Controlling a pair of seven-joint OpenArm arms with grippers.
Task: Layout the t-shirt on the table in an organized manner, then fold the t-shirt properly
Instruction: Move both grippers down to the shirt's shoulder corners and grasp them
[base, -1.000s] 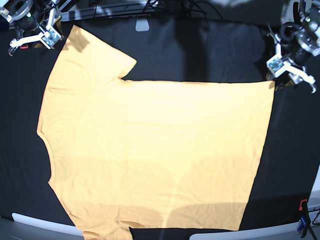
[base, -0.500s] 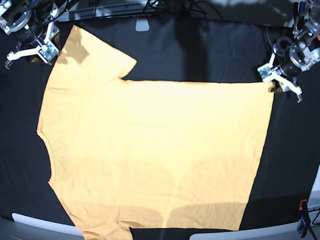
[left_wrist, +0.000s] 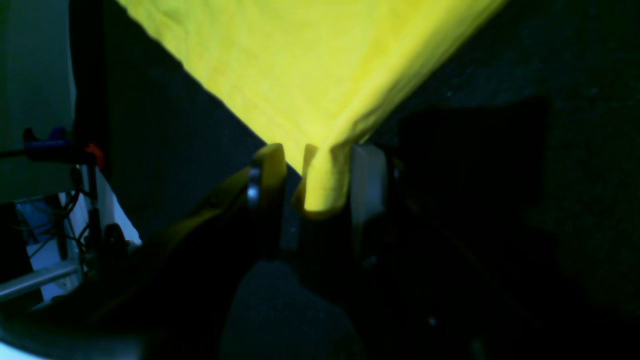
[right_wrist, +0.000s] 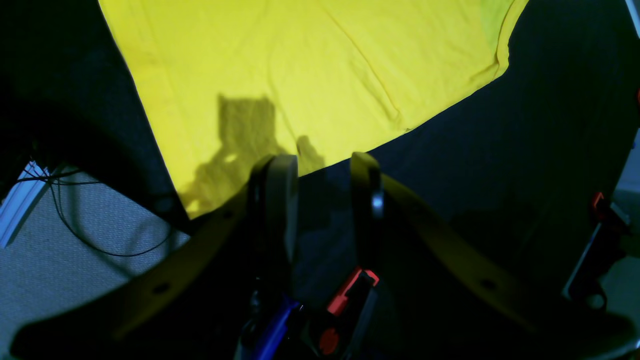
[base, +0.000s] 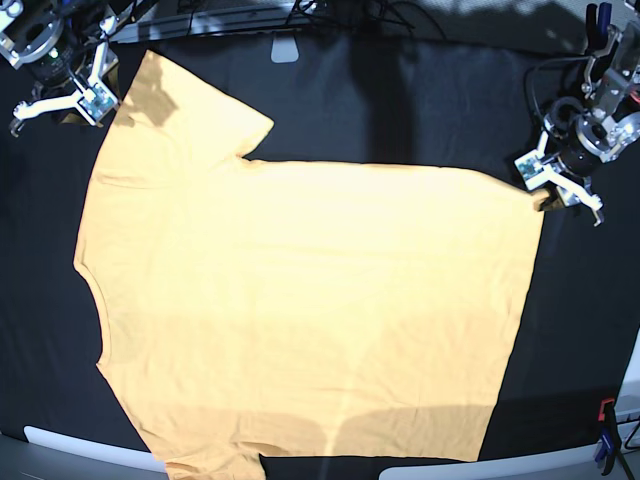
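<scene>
Fabric of the t-shirt (base: 300, 310) lies spread flat on the desk (base: 420, 100), which is covered with black cloth; no print, label or writing can be read on it. The left end effector (left_wrist: 312, 165) has a hem corner of the t-shirt between its fingers, which are closed partly on the cloth. The right end effector (right_wrist: 322, 172) hangs just beside the sleeve edge, its fingers apart and holding nothing. A red-and-black clamp (base: 606, 412) sits at the desk corner.

The shirt's (base: 300, 300) lower sleeve runs off the base view's bottom edge; its held corner hides behind the left pincer (base: 558, 185).
</scene>
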